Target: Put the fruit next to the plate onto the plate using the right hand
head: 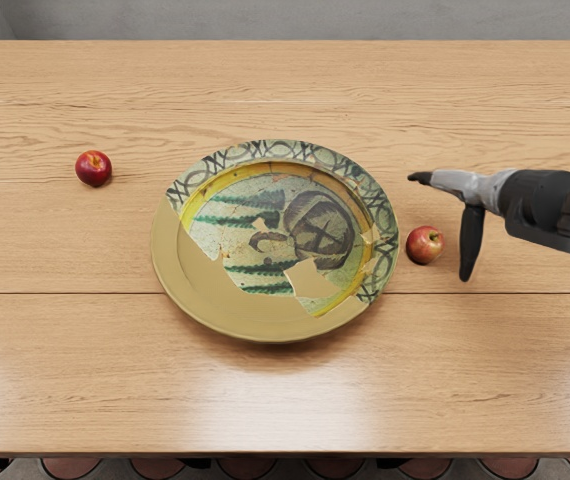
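A small red-yellow apple lies on the wooden table just off the right rim of a large patterned plate. My right hand comes in from the right edge and hovers beside the apple, slightly to its right and above. Its fingers are spread, one pointing left and one hanging down, and they hold nothing. The hand and the apple are apart. A second red apple sits far to the left of the plate. The left arm does not show.
The plate fills the middle of the wooden table. The table's front edge runs along the bottom of the view, with a grey wall behind the far edge.
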You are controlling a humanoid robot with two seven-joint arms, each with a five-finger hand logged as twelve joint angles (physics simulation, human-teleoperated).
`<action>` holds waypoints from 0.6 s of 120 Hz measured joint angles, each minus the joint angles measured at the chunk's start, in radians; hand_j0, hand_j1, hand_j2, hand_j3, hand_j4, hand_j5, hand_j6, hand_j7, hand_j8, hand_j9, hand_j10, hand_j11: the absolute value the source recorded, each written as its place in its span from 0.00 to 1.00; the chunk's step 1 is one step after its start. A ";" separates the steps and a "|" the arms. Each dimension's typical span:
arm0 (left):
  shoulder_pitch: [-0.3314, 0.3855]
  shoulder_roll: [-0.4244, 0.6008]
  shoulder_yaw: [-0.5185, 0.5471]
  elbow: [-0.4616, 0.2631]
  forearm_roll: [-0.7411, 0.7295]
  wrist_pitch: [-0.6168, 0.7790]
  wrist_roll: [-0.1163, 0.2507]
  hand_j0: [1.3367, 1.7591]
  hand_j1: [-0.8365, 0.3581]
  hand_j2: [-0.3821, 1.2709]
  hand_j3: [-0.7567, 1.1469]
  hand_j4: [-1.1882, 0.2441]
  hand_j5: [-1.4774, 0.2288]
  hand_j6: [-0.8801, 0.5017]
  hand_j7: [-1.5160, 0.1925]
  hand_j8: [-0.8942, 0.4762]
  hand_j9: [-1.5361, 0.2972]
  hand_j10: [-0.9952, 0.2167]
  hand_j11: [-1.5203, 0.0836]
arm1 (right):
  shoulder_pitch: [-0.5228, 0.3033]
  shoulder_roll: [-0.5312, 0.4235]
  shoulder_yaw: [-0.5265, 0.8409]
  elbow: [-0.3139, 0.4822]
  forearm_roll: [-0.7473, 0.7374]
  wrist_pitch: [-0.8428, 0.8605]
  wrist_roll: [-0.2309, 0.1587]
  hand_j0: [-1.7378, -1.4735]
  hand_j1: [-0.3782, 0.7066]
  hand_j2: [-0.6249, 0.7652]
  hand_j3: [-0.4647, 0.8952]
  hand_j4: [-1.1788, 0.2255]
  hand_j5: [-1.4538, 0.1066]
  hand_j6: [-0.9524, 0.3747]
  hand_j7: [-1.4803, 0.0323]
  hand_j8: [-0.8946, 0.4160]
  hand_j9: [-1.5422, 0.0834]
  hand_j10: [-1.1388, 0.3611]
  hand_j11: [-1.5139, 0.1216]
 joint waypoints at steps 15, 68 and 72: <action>0.000 0.000 0.000 0.000 0.000 0.000 0.000 0.76 0.98 0.23 0.40 0.82 0.86 0.63 0.88 0.65 0.83 0.81 0.94 | -0.037 0.008 0.000 0.017 -0.056 -0.062 0.000 0.30 0.03 0.45 0.34 0.84 0.93 0.71 0.98 0.68 0.95 0.76 0.93; 0.000 0.000 0.000 0.000 0.000 0.000 0.000 0.76 0.98 0.23 0.40 0.82 0.86 0.63 0.88 0.65 0.83 0.81 0.94 | -0.133 0.038 0.000 0.025 -0.163 -0.193 0.000 0.30 0.13 0.44 0.34 0.77 0.85 0.64 0.90 0.61 0.87 0.69 0.85; 0.000 0.000 0.000 0.000 0.000 0.000 0.000 0.76 0.98 0.23 0.40 0.82 0.86 0.63 0.88 0.65 0.83 0.81 0.94 | -0.139 0.042 0.000 0.025 -0.166 -0.202 0.000 0.30 0.14 0.44 0.34 0.76 0.85 0.64 0.89 0.60 0.87 0.69 0.85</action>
